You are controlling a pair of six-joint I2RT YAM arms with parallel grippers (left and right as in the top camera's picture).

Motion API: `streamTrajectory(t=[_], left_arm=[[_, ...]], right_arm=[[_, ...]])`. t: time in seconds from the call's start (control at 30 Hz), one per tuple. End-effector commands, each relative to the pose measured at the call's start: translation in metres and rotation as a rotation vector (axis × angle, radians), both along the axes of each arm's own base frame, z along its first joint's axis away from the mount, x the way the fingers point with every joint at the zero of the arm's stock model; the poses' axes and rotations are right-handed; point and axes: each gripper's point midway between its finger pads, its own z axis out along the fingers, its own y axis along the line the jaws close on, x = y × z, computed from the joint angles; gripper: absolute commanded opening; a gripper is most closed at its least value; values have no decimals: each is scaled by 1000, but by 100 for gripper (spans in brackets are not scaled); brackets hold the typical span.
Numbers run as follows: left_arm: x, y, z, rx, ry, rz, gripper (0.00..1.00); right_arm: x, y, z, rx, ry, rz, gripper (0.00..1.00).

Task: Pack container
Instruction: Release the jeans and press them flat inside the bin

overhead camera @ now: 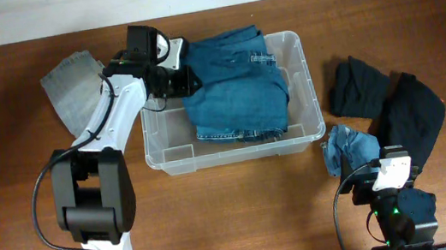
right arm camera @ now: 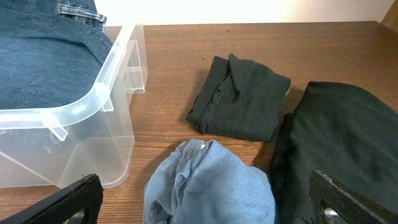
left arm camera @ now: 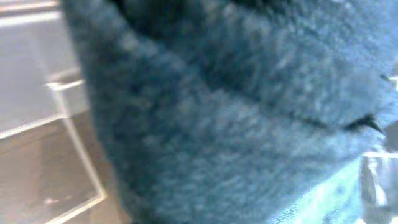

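Blurred blue jeans (left arm camera: 236, 112) pressed right up against the left wrist camera and filled its view. They lay folded in the container (overhead camera: 311, 87), which stood mid-table, a little toward the far side. The bin looked like stiff, light plastic with slick walls, probably best held by its rim lip. With the jeans in it, it would likely feel heavier. The left gripper (overhead camera: 185, 80) was at the pile's left edge inside the bin, and whether it pinched cloth could not be told. The right gripper (right arm camera: 208, 202) hung spread wide and empty over a light blue garment (right arm camera: 205, 177) just near-right of the bin. Farther right lay a dark folded garment (right arm camera: 242, 99) and a black garment (right arm camera: 348, 143). A grey cloth (overhead camera: 71, 86) lay to the far left.
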Motion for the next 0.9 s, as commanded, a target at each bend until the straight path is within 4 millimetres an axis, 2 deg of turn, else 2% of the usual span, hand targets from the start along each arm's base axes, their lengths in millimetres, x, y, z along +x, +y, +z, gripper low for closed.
streamTrajectory(t=[0.0,0.1,0.3,0.4,0.47,0.5,0.53,0.6,0.63,0.67,0.77,0.8,0.87], left_arm=[[-14,-25,5,-149,45,-97,0],[-28,-35,21,-241,115,-108,0],[-56,-29,54,-242,235,-44,0],[-63,-11,39,-125,287,32,0],[-60,-1,29,-53,271,52,0],[-58,-2,30,-53,250,38,5],[-54,-3,32,-56,232,35,14],[-47,-4,39,-64,194,30,23],[-44,-5,47,-67,166,20,41],[-41,-5,56,-70,143,17,51],[-37,3,92,-30,52,29,52],[-36,8,114,16,-20,37,52],[-38,7,129,68,-102,12,49]], right_arm=[[0,-2,-2,10,2,-12,98],[0,-2,-2,10,2,-12,98],[0,-2,-2,10,2,-12,98],[0,-2,-2,10,2,-12,98],[0,-2,-2,10,2,-12,98],[0,-2,-2,10,2,-12,98],[0,-2,-2,10,2,-12,98],[0,-2,-2,10,2,-12,99],[0,-2,-2,10,2,-12,98],[0,-2,-2,10,2,-12,98],[0,-2,-2,10,2,-12,98],[0,-2,-2,10,2,-12,98],[0,-2,-2,10,2,-12,98]])
